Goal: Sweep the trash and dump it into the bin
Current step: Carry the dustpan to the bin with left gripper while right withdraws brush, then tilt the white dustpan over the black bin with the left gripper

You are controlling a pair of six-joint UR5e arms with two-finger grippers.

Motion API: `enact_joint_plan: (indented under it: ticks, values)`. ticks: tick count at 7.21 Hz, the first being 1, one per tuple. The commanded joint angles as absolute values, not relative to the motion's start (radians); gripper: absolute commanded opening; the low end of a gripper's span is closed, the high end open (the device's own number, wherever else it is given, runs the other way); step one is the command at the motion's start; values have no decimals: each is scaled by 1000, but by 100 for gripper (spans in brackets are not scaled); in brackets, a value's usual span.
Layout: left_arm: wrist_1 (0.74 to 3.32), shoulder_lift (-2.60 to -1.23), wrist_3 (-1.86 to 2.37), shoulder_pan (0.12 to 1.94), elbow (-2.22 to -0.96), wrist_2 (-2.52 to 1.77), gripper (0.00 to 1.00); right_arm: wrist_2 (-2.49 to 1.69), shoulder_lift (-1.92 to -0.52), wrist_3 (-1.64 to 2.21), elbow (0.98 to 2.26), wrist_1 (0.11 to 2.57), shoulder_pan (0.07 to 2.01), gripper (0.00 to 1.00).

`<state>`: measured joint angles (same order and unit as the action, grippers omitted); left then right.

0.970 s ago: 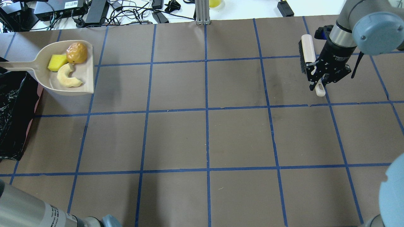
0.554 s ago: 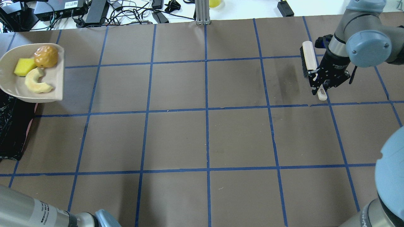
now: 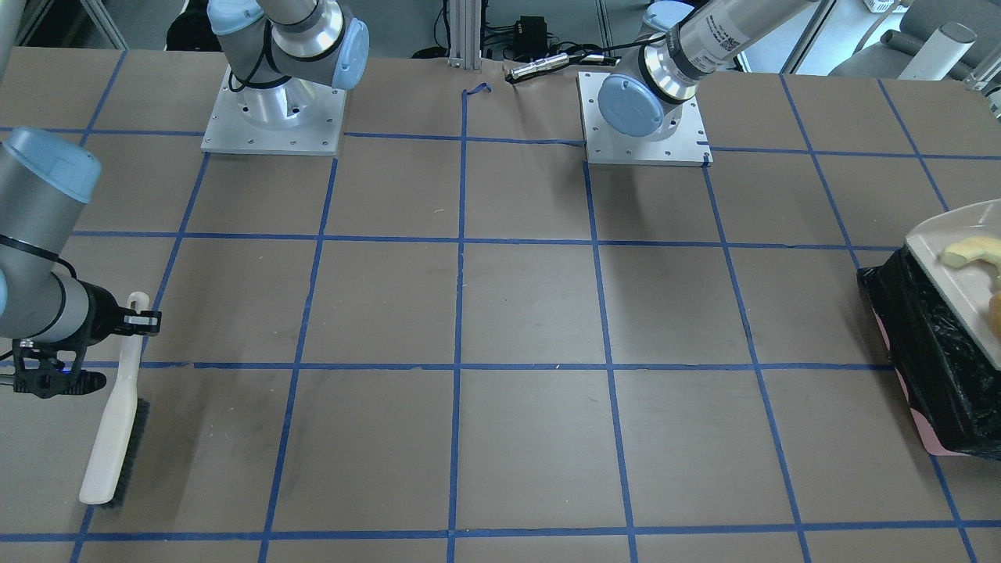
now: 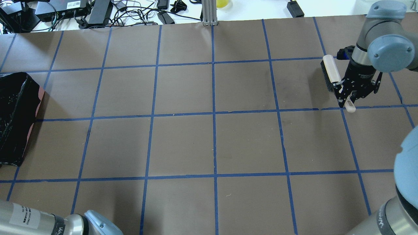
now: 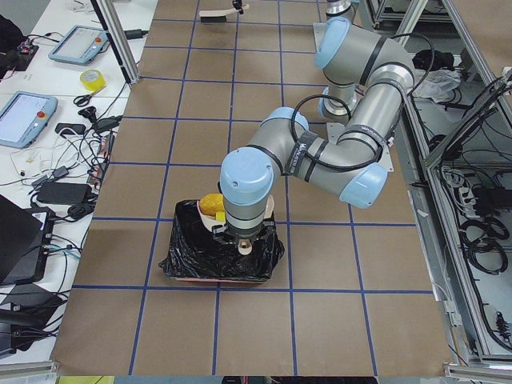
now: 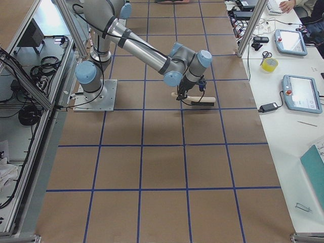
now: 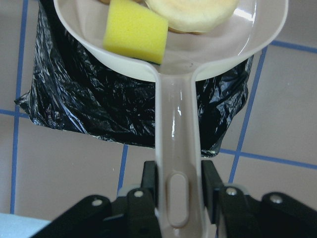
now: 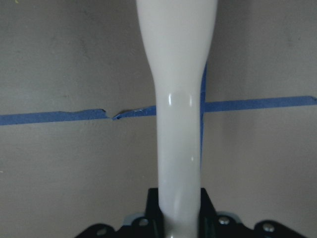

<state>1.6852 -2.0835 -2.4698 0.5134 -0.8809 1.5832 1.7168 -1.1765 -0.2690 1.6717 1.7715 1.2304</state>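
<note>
Three loose, likely light pieces, yellow wedge (image 7: pixel 136 30), crescent slice (image 7: pixel 190 12) and round orange lump, rode the stiff dustpan (image 7: pixel 220 47) above the bin (image 7: pixel 84 94); left gripper (image 7: pixel 179 187) clamped its glossy handle (image 7: pixel 176 124).

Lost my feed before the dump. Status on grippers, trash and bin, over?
Left gripper shut on beige plastic dustpan handle, right gripper shut on white-handled brush. Trash in pan over black-lined pink bin, not dumped. Nothing blocking.

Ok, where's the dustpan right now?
In the left wrist view the dustpan is held by its handle in the left hand, over the black-lined bin.
</note>
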Motion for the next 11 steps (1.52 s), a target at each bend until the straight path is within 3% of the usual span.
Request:
enact_joint_plan:
  ticks: [1, 4, 11]
  values:
    - [1570, -2088, -2538, 505, -880, 1666, 0, 1698, -1174, -271, 1671, 1779, 1223, 0]
    - [1448, -2074, -2536, 531, -917, 1830, 0, 1697, -1170, -314, 1671, 1778, 1226, 0]
    - [1428, -2005, -2537, 600, -960, 1928, 0, 1694, -1164, -347, 1672, 1784, 1226, 0]
